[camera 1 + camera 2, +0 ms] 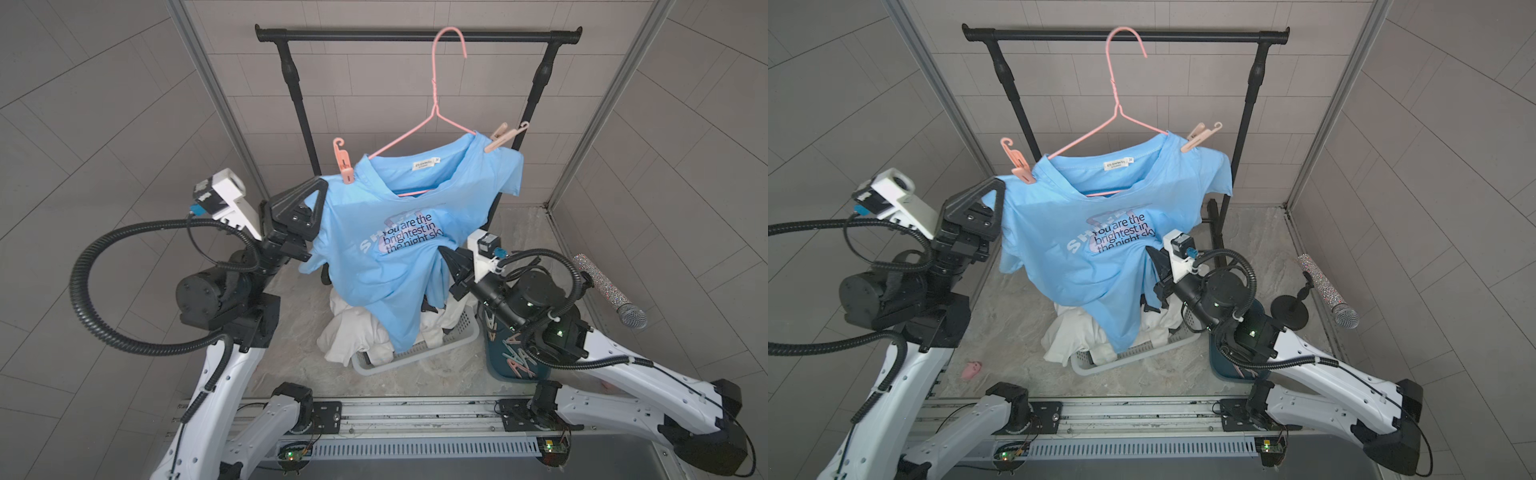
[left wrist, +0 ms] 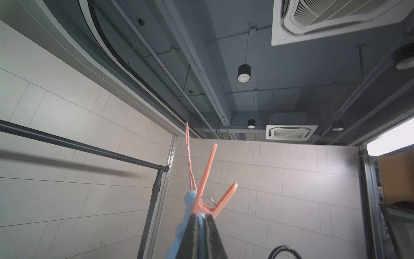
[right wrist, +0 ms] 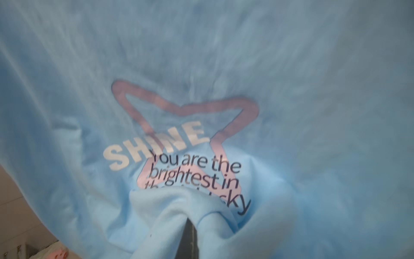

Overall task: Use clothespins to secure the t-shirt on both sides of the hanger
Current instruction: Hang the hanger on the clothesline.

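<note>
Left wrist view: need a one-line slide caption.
Left gripper pinches the light-blue t-shirt just below a salmon clothespin clipped at the pink wire hanger, black garment rail behind.

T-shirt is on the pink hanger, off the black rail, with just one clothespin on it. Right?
No: both top views show two. A salmon clothespin grips the t-shirt at one shoulder, a beige clothespin at the other. The pink hanger is indeed off the black rail.
</note>
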You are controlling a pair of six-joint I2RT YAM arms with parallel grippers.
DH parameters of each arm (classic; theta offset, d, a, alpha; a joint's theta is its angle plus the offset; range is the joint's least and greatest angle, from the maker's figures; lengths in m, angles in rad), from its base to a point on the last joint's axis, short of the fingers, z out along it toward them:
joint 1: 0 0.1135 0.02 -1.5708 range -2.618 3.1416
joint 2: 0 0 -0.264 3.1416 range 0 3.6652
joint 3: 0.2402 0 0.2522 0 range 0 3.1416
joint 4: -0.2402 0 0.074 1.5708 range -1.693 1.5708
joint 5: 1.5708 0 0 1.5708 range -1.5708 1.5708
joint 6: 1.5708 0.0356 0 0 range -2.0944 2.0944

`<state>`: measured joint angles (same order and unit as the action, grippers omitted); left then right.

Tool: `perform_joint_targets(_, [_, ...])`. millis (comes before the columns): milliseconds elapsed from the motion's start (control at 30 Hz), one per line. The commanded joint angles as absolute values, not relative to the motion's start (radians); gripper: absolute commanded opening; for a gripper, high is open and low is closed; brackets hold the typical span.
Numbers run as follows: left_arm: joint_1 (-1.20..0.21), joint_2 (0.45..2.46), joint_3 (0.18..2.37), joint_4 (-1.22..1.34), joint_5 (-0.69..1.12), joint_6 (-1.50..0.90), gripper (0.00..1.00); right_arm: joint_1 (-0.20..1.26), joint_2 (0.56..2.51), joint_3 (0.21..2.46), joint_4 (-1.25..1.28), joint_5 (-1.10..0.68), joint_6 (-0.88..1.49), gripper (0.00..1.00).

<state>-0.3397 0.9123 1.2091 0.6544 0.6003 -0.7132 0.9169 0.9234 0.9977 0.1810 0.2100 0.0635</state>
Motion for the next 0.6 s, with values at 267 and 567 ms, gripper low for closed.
perform_joint_targets(267, [-0.708, 1.045, 1.229, 0.557, 0.203, -0.195, 0.00, 0.550, 1.008, 1.205, 0.061, 0.159, 0.098, 0.00])
perform_joint_targets(567, [-0.935, 1.179, 1.302, 0.637, -0.130, 0.105, 0.00, 0.371, 1.157, 1.307, 0.090, 0.044, 0.205, 0.00])
